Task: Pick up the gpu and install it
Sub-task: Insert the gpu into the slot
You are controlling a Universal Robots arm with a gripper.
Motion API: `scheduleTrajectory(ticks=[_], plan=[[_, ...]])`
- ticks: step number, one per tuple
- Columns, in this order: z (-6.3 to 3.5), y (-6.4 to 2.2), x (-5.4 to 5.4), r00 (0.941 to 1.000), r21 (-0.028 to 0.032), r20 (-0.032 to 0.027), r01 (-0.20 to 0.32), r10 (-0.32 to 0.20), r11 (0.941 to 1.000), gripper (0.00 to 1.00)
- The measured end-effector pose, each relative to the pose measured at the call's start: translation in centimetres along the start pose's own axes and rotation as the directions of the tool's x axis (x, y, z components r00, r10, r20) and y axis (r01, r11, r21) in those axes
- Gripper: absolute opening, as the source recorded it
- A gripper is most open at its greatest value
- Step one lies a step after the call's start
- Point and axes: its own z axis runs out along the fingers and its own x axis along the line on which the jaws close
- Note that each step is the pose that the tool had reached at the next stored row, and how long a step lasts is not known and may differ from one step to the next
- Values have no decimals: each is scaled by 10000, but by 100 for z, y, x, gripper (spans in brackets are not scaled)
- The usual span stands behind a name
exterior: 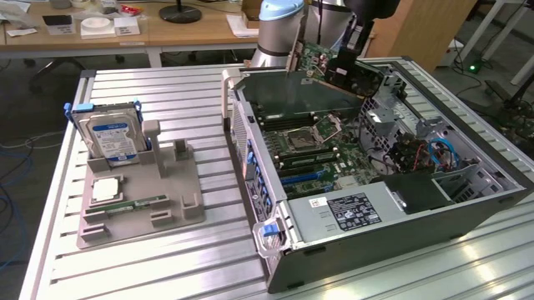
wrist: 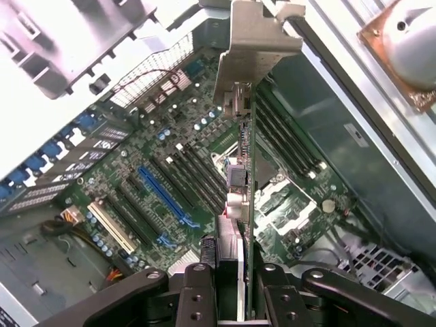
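Above the open computer case (exterior: 376,253) on the table (exterior: 159,87), your hand (exterior: 341,62) pinches the gpu (exterior: 311,56), holding it clear of the motherboard (exterior: 309,150). From the wrist you see the gpu edge-on between the fingers (wrist: 197,289), its silver bracket (wrist: 257,41) farthest from them.

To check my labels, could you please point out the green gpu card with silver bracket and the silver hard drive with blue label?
green gpu card with silver bracket (exterior: 311,56), exterior view, on the green board.
silver hard drive with blue label (exterior: 114,140), exterior view, on the blue label.
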Motion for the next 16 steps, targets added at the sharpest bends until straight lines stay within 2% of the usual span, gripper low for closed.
scheduleTrajectory(ticks=[8,11,13,14,16], plan=[[3,-3,-1,9945,-52,-37,1046,-1046,9945,27],[6,-4,-1,9893,-71,-51,1459,-1459,9893,27],[11,-4,-1,9779,-104,-72,2091,-2092,9778,27],[14,-4,0,9678,-126,-85,2514,-2515,9678,27],[17,-5,0,9597,-117,-84,2809,-2810,9597,27]])
